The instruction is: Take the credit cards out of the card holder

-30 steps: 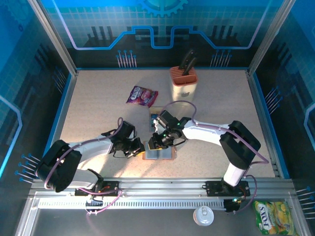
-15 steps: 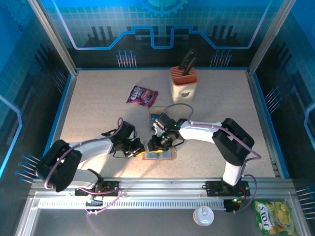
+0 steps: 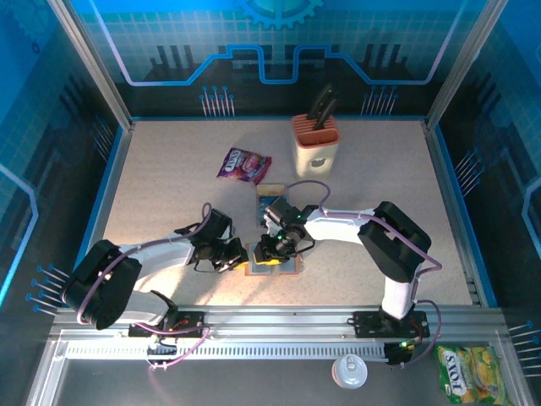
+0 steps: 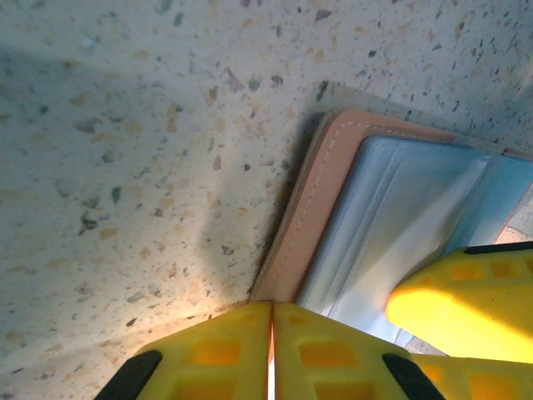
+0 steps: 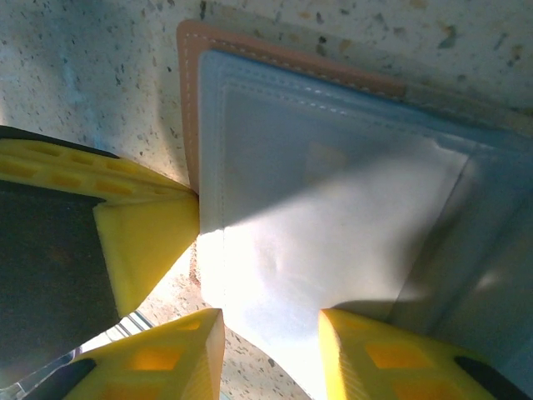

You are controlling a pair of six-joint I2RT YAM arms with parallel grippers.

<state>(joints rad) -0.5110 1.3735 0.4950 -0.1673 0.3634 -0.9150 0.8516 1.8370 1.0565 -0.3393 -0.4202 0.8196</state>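
Near the arms' bases, the card holder (image 3: 287, 266) lies open and flat on the speckled desk, its long axis running left to right across the robot's front and its grey-blue inner faces turned up. The left tool (image 4: 271, 310), its yellow fingers pressed together, sits at the holder's brown left border and seems to pin it down rather than pinch it. The right tool (image 5: 271, 321) comes in from the right and far side and hovers over the left half of the same open face. Its fingers are spread and nothing can be seen gripped between them. Both tools are at the holder, but the right one is placed to work. Any draw would probably run along the pocket mouths, and the spread fingers look set to close on whatever edge shows there. Neither wrist view shows a clear card edge in the pockets, so what remains inside cannot be told. Just beyond the right wrist, a tan credit card and a blue one lie together on the desk with their long axes near to far. Further back are a purple snack packet (image 3: 243, 163) and, last, a knife block (image 3: 315, 142).
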